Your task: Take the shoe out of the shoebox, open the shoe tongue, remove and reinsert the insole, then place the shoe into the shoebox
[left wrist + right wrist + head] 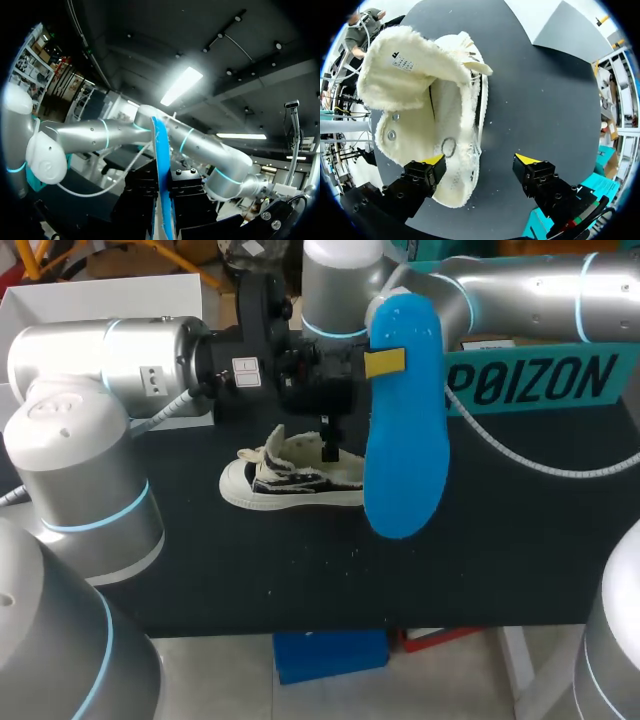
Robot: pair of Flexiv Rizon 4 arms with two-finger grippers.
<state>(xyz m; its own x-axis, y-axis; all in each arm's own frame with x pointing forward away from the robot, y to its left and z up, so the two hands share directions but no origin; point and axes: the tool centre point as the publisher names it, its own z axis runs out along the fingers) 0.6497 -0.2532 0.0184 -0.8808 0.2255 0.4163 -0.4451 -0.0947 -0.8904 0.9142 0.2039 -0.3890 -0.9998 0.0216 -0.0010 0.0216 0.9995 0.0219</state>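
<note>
Head view: left jaws clamp the blue insole and hold it upright in the air above the tabletop, with one yellow fingertip pressed on its face. The white canvas shoe stands on its sole on the tabletop, directly under the right jaws, with its tongue folded back. Right jaws stand wide apart: one fingertip at the shoe's rim, the other over bare tabletop.

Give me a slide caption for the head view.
Left gripper holds the blue insole aloft; shoe sits on black table.
</note>
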